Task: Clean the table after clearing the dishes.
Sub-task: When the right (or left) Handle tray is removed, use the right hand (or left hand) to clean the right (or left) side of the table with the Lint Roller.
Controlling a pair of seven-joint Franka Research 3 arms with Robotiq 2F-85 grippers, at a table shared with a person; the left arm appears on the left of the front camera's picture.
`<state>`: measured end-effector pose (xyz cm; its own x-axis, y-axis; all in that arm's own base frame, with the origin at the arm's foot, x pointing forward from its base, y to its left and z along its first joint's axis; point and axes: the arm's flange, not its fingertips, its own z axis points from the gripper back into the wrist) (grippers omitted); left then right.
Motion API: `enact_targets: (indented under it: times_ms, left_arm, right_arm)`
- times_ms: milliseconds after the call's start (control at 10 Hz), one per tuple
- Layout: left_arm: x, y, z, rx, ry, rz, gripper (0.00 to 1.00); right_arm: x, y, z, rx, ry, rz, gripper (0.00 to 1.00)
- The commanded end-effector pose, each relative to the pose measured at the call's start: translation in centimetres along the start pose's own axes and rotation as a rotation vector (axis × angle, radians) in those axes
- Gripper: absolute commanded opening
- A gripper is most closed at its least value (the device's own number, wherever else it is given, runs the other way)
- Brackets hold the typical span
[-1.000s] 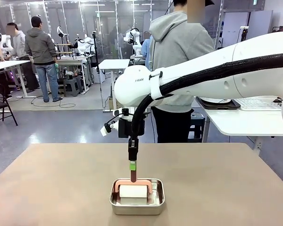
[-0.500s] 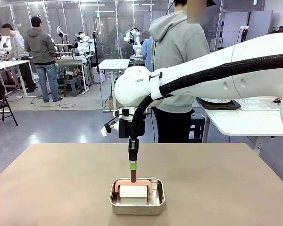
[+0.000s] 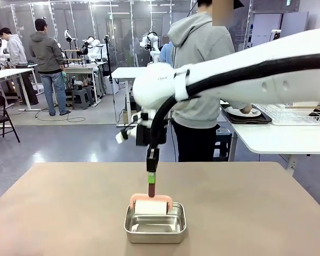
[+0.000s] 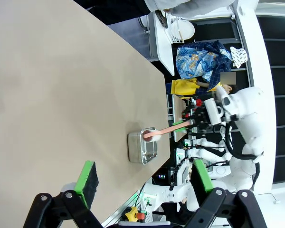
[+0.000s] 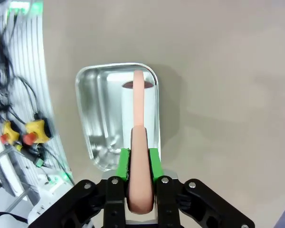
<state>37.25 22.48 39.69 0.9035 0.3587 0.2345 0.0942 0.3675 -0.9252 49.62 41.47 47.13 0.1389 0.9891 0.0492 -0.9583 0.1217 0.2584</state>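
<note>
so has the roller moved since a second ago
Yes, the roller has gone up. It lay low inside the steel pan, which stayed put; now the right gripper holds it raised at the pan's far rim.

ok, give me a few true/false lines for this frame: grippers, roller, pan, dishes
1. The right gripper is shut on the pink handle of the roller. True.
2. The steel pan stands on the table. True.
3. The roller lies flat in the pan. False: it hangs from the gripper, its white roll about at the pan's rim.
4. The left gripper holds a cloth. False: it is open and empty.
5. The white plate sits beside the pan. False: it is on a dark tray on the white side table.
</note>
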Motion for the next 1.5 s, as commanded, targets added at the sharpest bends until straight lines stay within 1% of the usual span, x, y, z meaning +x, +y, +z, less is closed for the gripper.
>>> enact_targets:
  times_ms: [0,100,200,300,400,500,600,700,800,900,1000,1100,1400]
  left_arm:
    - [-0.2,-0.1,0.3,-0.002,0.007,-0.002,1.00]
    - [-0.2,-0.1,0.3,-0.002,0.007,-0.002,1.00]
    - [-0.2,-0.1,0.3,-0.002,0.007,-0.002,1.00]
    - [-0.2,-0.1,0.3,-0.002,0.007,-0.002,1.00]
    - [-0.2,-0.1,0.3,-0.002,0.007,-0.002,1.00]
    - [-0.2,-0.1,0.3,-0.002,0.007,-0.002,1.00]
    - [-0.2,-0.1,0.3,-0.002,0.007,-0.002,1.00]
    - [-0.2,-0.1,0.3,-0.002,0.007,-0.002,1.00]
    - [-0.2,-0.1,0.3,-0.002,0.007,-0.002,1.00]
    - [-0.2,-0.1,0.3,-0.002,0.007,-0.002,1.00]
    - [-0.2,-0.1,0.3,-0.002,0.007,-0.002,1.00]
    - [-0.2,-0.1,0.3,-0.002,0.007,-0.002,1.00]
    - [-0.2,-0.1,0.3,-0.002,0.007,-0.002,1.00]
  right_arm:
    - [-4.0,1.9,4.1,-0.034,-0.062,-0.240,0.01]
    - [-6.1,2.1,5.1,-0.025,-0.108,-0.320,0.01]
    - [-9.0,2.1,6.1,-0.042,-0.144,-0.471,0.01]
    - [-12.5,1.8,6.8,-0.059,-0.222,-0.611,0.01]
    - [-16.4,1.4,6.8,-0.055,-0.313,-0.789,0.01]
    - [-19.7,0.7,6.4,-0.043,-0.392,-0.930,0.01]
    - [-22.5,0.1,5.8,-0.012,-0.480,-1.038,0.01]
    - [-24.8,-0.4,5.2,-0.014,-0.534,-1.102,0.01]
    - [-26.5,-1.3,4.5,0.033,-0.602,-1.152,0.01]
    - [-28.1,-2.1,3.8,0.061,-0.633,-1.173,0.01]
    - [-28.2,-2.5,3.8,0.087,-0.680,-1.066,0.01]
    - [-28.8,-2.8,4.4,0.056,-0.563,-1.169,0.01]
    - [-28.8,-2.8,4.4,0.056,-0.563,-1.169,0.01]
